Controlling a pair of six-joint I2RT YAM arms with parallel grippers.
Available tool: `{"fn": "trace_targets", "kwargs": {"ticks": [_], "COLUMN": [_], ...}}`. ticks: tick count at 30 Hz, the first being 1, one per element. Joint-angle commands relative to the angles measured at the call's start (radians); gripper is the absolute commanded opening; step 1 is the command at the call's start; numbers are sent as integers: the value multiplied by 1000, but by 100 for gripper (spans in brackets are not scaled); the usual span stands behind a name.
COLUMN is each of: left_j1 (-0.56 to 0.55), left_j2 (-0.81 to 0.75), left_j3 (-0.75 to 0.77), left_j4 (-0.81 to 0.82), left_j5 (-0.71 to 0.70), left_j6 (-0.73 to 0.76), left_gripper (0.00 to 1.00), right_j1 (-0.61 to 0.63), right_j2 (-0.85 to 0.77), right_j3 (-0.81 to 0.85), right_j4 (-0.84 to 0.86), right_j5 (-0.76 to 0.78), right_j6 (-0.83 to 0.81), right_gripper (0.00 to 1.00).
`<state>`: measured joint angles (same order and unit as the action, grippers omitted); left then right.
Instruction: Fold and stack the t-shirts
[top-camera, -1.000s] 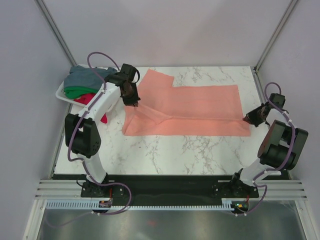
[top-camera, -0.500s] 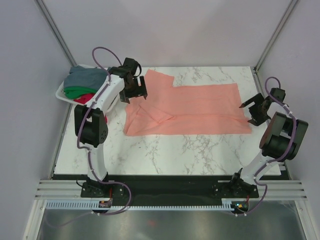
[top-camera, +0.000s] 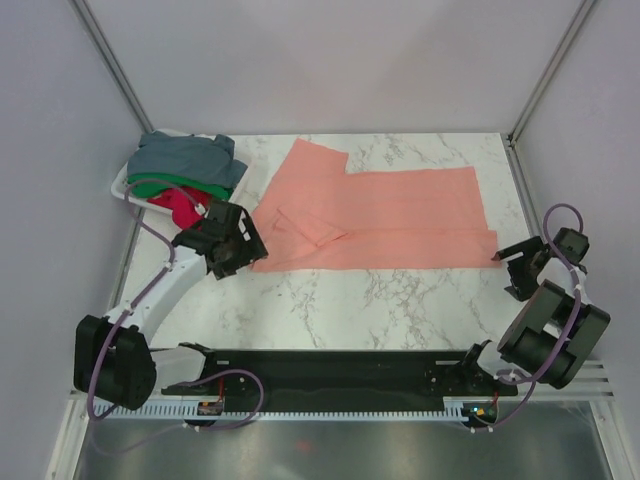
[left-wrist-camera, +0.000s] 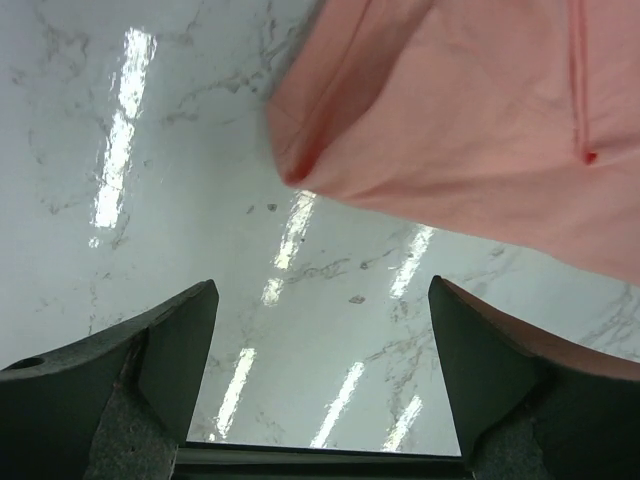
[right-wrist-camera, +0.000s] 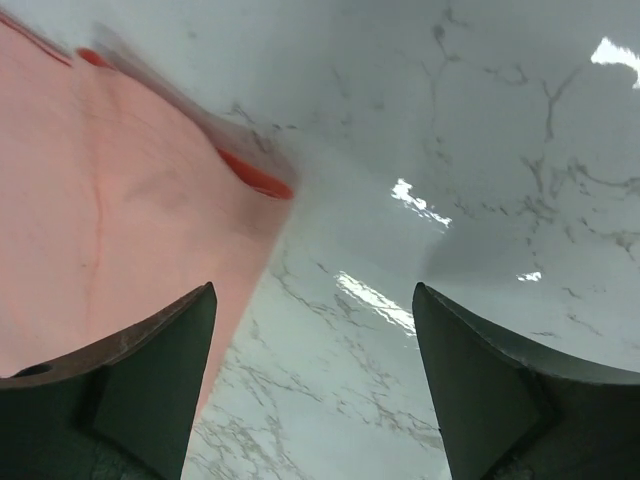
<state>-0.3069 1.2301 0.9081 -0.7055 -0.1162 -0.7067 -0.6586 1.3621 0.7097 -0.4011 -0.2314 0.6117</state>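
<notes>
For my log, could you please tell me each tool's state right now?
Left tool: open, holding nothing.
Right tool: open, holding nothing.

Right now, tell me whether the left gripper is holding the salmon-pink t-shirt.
No, the left gripper is open over the marble table, and the salmon-pink t-shirt lies beyond its fingertips.

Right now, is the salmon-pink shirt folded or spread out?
Mostly spread: the salmon-pink shirt lies flat across the table, with its long front side folded over towards the middle.
</notes>
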Motion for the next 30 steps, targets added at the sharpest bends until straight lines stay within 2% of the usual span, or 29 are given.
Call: {"fn": "trace_targets", "kwargs": {"ticks": [1,8,17,19,21,24,27,28,30], "left_j1": [5,15,22,22,23,28,31,31,34], "left_j2": [-21,8,88,111,155,209,239,246,250], "left_j3": [-112,-222,-297,-302,-292,-273,-262,-259,-253], "left_j4": [220,389,537,567,572,580,604,612,643], "left_j5": [19,-16,-63,-65,-72,-82,-99,-100,-94], "left_j6": [-119,-174,-244,-249,-255,-254,-251,-249,-235], "left_gripper": [94,96,98,97,95,90,86,74,55], "right_j1": [-12,-13,11,14,17,24,33,34,33], "right_j2": [9,89,212,216,218,221,241,246,246], "right_j3": [-33,-38,-58,-55,-52,-59,-59,-55,-47], "right_j4": [48,131,260,262,260,269,298,309,311], "right_j5": [-32,-65,-86,-83,-71,-65,-83,-92,-97], "right_j6": [-15,14,43,46,51,62,68,65,59], "right_gripper": [85,67,59,53,42,32,14,5,0]}}
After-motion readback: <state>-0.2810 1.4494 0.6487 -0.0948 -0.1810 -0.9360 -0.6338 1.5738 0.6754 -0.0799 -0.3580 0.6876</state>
